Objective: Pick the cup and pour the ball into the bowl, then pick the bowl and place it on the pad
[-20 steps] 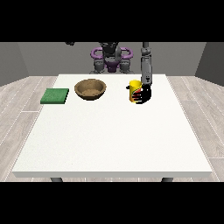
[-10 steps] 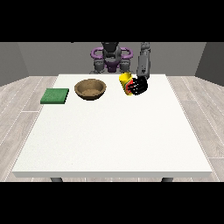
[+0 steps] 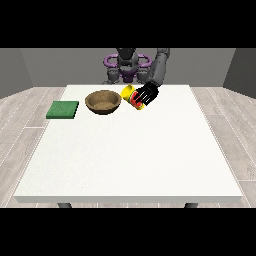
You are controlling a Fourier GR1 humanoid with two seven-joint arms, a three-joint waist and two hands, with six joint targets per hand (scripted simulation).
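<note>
Yellow cup (image 3: 131,95) with red band was tilted, mouth toward brown wooden bowl (image 3: 103,101), clasped by black hand (image 3: 146,95) at view's right, just beside bowl's rim. Bowl contents unclear. Green square pad (image 3: 63,109) lay apart.

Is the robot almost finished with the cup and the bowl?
Not yet. The hand at the view's right holds the yellow cup tipped beside the brown bowl. Whether the ball is out, I cannot tell. The bowl must yet go onto the green pad.
</note>
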